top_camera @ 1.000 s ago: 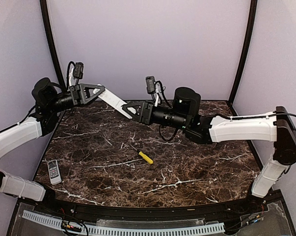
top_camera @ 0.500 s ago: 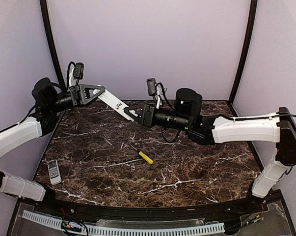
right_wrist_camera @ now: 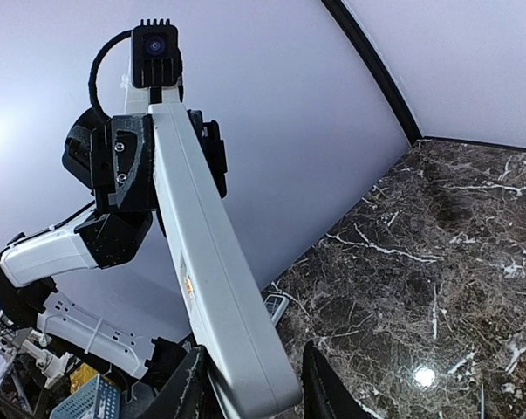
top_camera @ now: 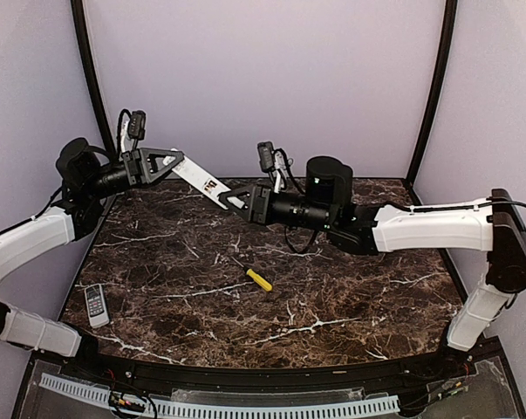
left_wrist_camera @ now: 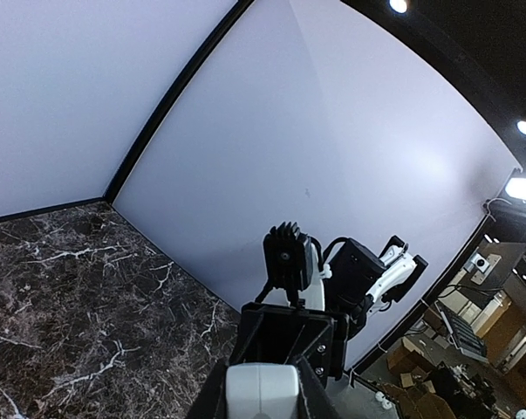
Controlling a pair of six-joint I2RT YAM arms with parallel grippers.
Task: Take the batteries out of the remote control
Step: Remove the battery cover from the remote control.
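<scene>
Left gripper (top_camera: 179, 162) clamped one end of the white remote (top_camera: 201, 179), raised over the far left of the table (top_camera: 350, 297). Right gripper (top_camera: 231, 195) straddled its other end loosely, a gap showing at one finger. Below lay a screwdriver (top_camera: 259, 278), and a small remote (top_camera: 96, 305) sat at the left edge.
</scene>
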